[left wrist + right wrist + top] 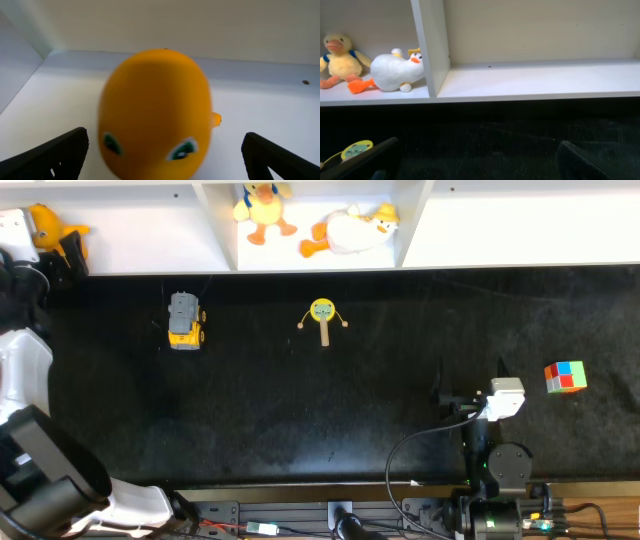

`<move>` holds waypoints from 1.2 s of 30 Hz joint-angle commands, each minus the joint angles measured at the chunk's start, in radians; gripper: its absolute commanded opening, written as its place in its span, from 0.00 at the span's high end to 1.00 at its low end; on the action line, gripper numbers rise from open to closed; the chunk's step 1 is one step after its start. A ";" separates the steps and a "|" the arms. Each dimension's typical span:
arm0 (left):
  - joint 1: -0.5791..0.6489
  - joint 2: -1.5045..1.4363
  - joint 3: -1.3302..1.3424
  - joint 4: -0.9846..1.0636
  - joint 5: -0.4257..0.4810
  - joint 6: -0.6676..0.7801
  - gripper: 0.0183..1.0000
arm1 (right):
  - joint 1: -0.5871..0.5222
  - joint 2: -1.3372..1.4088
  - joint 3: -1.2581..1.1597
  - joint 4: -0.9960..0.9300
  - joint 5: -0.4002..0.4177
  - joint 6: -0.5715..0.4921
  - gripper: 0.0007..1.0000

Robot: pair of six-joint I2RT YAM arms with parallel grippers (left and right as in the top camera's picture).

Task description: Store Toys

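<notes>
Roughly half done, I'd judge. In the white shelf (500, 230): yellow plush duck (262, 205) and white plush goose (350, 230) in the middle compartment, smooth orange duck toy (155, 110) in the left one. Left pincer (166, 134) straddles it, spread wide, apparently not touching.

Left to store from the black surface (300, 420): yellow-grey toy truck (185, 320), yellow rattle drum (322, 315), multicoloured cube (565, 377). Right pincer (479, 144) is wide and empty.

The orange duck's green eyes face the left pincer. Its body is elongated, so I can tell a long axis.
</notes>
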 commanded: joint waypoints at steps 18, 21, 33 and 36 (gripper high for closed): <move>-0.008 -0.510 -0.340 -0.376 -0.047 0.027 0.00 | -0.002 -0.011 -0.013 0.005 -0.002 0.004 0.00; -0.008 -0.553 -0.367 -0.476 -0.057 0.027 0.00 | -0.002 -0.011 -0.013 0.005 -0.002 0.004 0.00; -0.180 -0.518 -0.380 -0.616 -0.049 0.026 0.00 | -0.002 -0.011 -0.013 0.005 -0.002 0.004 0.00; -0.233 -0.493 -0.380 -0.645 -0.049 0.026 0.00 | -0.002 -0.011 -0.013 0.005 -0.002 0.004 0.00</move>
